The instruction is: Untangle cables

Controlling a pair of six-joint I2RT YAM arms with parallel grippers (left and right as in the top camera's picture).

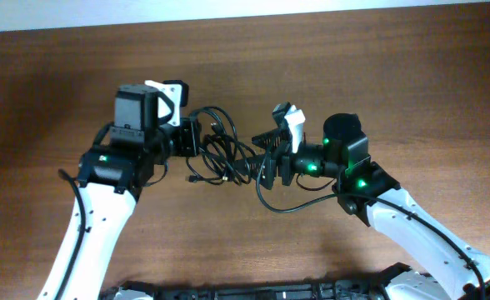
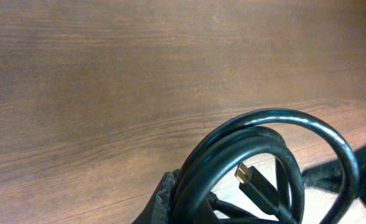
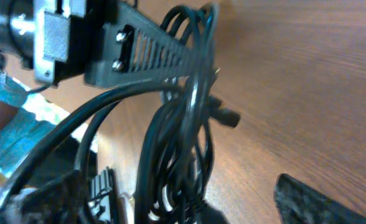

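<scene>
Brown wooden table (image 1: 412, 67) filling nearly the whole overhead view, grain running left to right. Pale strip (image 1: 103, 10) showing along the top edge, beyond the wood. Soft shadows lying on the tabletop around the middle. Right wrist view: teal blur (image 3: 5, 137) sitting past the table edge at far left, too blurred to identify.

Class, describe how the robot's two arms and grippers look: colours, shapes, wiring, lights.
Both the left arm and right arm have white links, black joints, green lights and thin black wires alongside. The right gripper has black slotted fingers and a white part.
</scene>
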